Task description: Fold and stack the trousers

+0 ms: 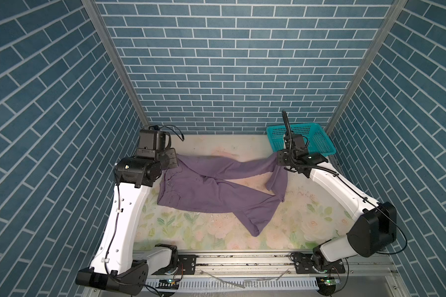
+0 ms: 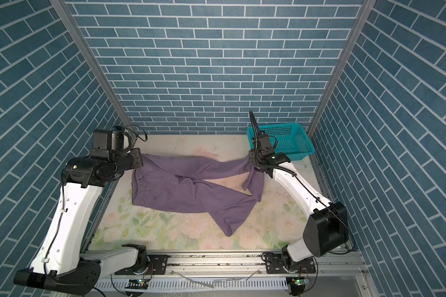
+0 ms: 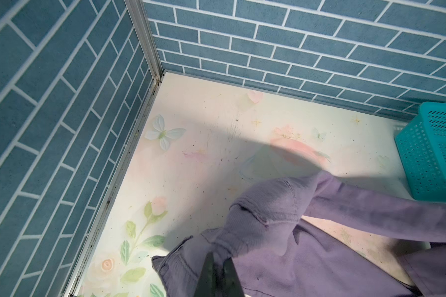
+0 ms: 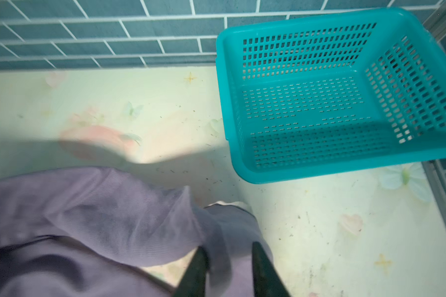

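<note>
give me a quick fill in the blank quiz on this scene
1. The left gripper pinches the trousers at the ___.
2. The right gripper is letting go of one trouser ___.
3. The teal basket is ___.
Missing words: waistband; leg; empty

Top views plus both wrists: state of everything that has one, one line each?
trousers: unfolded, legs apart, mostly lying on the table, raised at two ends.
left gripper: shut on the trousers' waistband corner.
right gripper: opening on the far leg near its cuff, cuff hanging off it.
basket: upright, empty, at the table's far right corner.
</note>
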